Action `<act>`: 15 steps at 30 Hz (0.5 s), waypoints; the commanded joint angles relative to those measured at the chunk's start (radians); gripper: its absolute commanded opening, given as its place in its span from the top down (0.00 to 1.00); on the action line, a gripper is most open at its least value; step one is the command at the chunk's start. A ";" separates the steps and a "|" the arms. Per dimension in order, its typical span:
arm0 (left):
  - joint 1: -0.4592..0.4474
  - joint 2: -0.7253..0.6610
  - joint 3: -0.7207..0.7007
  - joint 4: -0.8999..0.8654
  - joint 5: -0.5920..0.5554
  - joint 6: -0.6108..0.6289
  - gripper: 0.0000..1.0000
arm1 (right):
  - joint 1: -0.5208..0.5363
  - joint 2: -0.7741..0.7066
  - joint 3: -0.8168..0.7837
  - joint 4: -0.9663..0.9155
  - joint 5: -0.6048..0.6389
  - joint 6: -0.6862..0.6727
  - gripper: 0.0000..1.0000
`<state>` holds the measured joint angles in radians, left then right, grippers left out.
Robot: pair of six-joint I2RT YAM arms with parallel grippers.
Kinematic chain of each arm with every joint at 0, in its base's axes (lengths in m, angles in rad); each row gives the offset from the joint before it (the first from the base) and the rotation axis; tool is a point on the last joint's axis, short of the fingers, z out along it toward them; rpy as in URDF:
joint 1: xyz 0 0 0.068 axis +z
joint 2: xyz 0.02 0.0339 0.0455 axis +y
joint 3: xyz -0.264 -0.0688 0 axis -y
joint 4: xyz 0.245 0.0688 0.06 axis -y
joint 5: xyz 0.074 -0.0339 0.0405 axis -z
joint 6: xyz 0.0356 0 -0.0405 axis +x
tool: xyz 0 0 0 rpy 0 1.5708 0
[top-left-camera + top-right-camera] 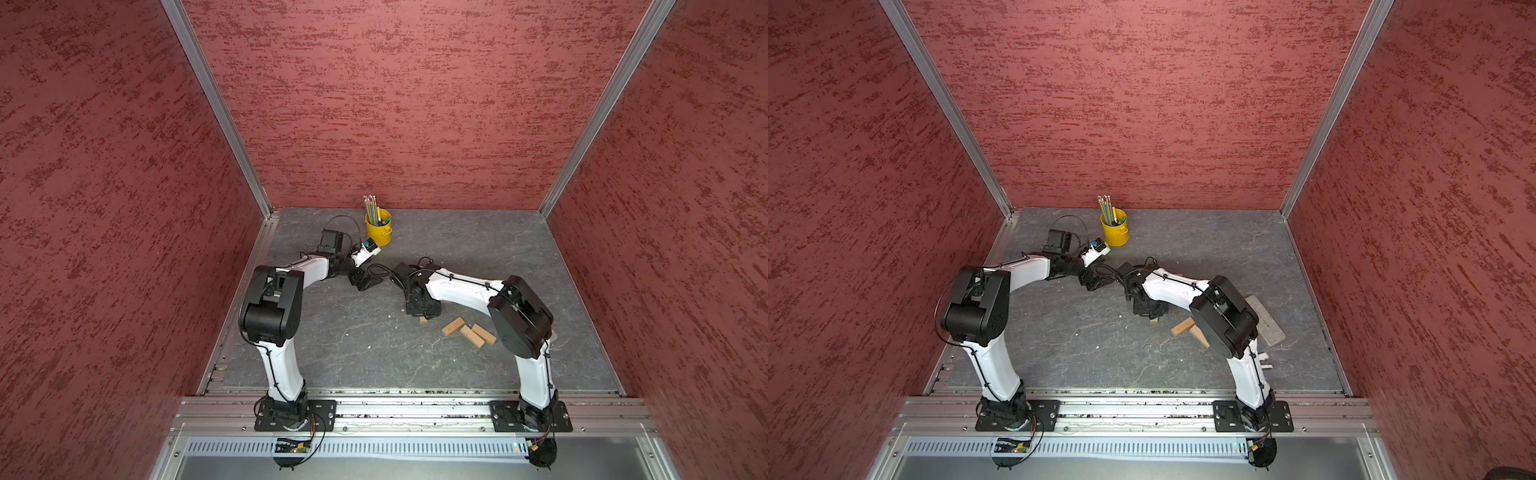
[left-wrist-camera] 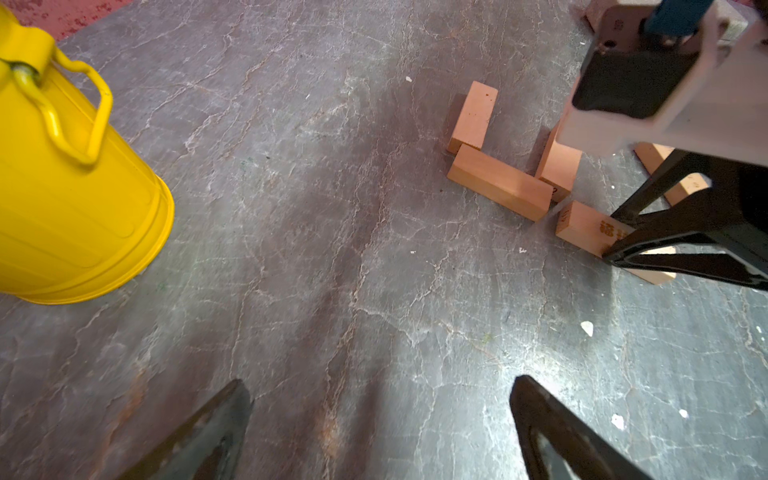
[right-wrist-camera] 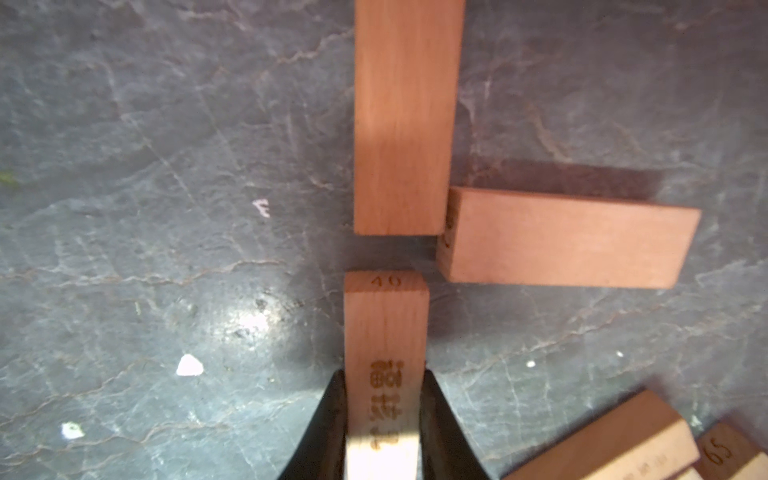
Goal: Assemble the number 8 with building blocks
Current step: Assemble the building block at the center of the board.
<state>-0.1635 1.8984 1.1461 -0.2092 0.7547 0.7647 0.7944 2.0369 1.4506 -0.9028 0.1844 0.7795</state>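
The right gripper (image 3: 384, 376) is clamping a small light-tan wooden plank with dark printed lettering (image 3: 386, 320) between its black jaws, gripping it by its long sides. This lettered plank is pointing end-on at a plain light-tan wooden plank (image 3: 405, 124) that is lying flat on the dark grey stone-look surface (image 3: 145, 208). The two are sitting in line, with a narrow gap between their ends. Whether the lettered plank is touching the surface I cannot tell.

A crosswise light-tan plank (image 3: 569, 239) is lying at a right angle to the plain plank, its end just beside that plank's near corner. In the left wrist view a fourth tan plank (image 2: 473, 116) is lying at the plain plank's other end, so the three laid pieces are forming a U, the partly built number 8 (image 2: 498, 187).

In a top view, three loose tan planks (image 1: 471, 336) are lying close together near the right arm's elbow. A grey flat slab (image 1: 1264, 320) is showing beyond that elbow, partly hidden by the arm.

The left gripper (image 2: 379, 380) is hovering over the surface with its jaws standing wide apart, holding nothing. A yellow metal bucket of pencils (image 1: 379, 232) is standing near the back wall.
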 commanded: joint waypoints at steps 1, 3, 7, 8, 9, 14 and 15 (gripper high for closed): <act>0.005 -0.014 -0.006 0.005 0.023 0.003 0.01 | -0.021 0.045 0.012 -0.024 0.011 0.027 1.00; 0.007 -0.013 -0.005 0.005 0.026 0.004 0.01 | -0.023 0.047 0.017 -0.026 0.012 0.027 1.00; 0.010 -0.013 -0.003 0.002 0.031 0.002 0.01 | -0.023 0.051 0.021 -0.027 0.015 0.029 1.00; 0.010 -0.013 -0.004 0.002 0.032 0.002 0.01 | -0.023 0.052 0.021 -0.029 0.013 0.029 1.00; 0.012 -0.014 -0.004 0.002 0.034 0.002 0.01 | -0.023 0.053 0.021 -0.031 0.013 0.029 1.00; 0.011 -0.014 -0.005 0.002 0.035 0.002 0.01 | -0.024 0.057 0.024 -0.031 0.007 0.026 0.96; 0.012 -0.014 -0.004 0.001 0.035 0.002 0.01 | -0.023 0.057 0.022 -0.030 0.007 0.026 0.93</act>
<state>-0.1570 1.8984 1.1461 -0.2092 0.7628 0.7643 0.7864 2.0480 1.4673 -0.9138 0.1841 0.7818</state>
